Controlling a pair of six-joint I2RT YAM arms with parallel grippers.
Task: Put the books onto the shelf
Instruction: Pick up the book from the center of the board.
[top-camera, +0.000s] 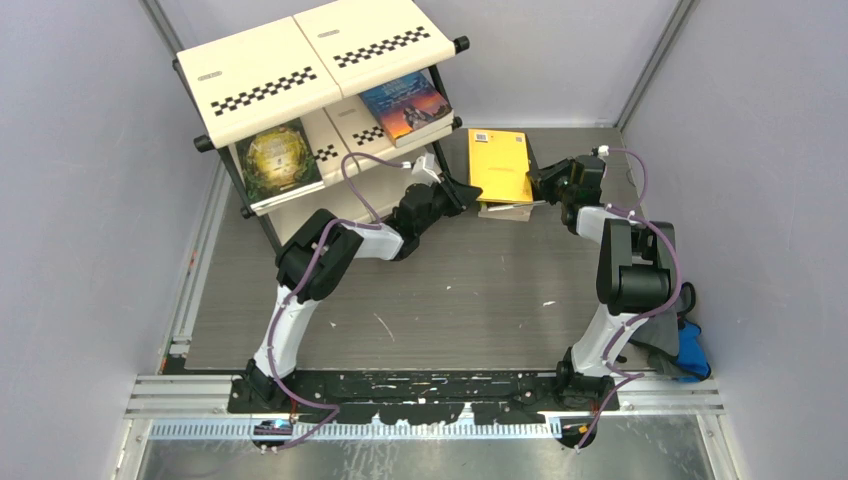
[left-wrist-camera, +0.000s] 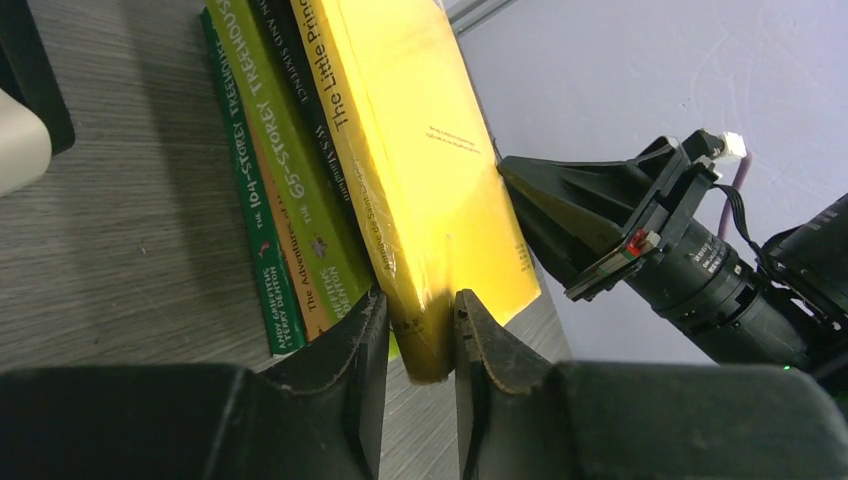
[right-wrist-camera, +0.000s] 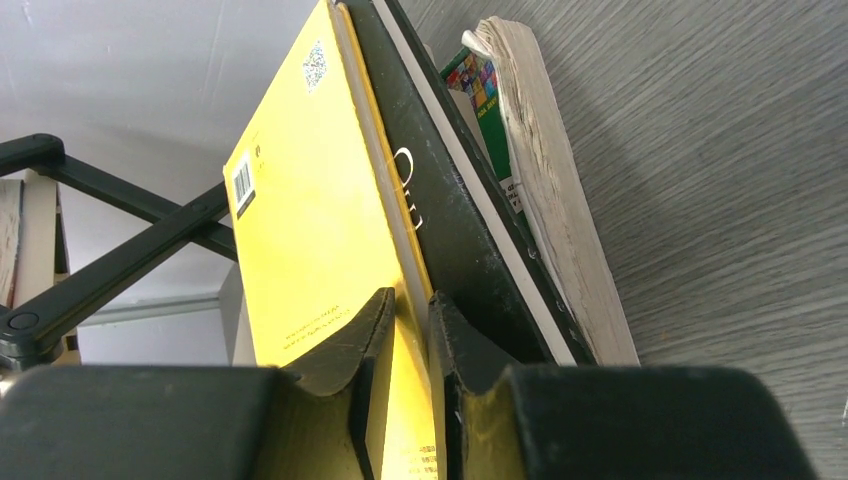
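Left end effector on glossy yellow paperback

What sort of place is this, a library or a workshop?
Probably a robot test booth, not a library: plain grey walls box in one table, two robot arms are bolted along its edge, and the small shelf holds only two books.

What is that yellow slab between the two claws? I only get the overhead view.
Observer: A yellow book; the left wrist view shows its spine, reading The Little Prince.
Operator: Are both claws actually holding it?
Observer: Yes. Up close, the left gripper pinches a spine corner and the right gripper clamps the opposite side.
Operator: Anything underneath?
Observer: A stack that includes a black book, a lime green book and a dark green book.
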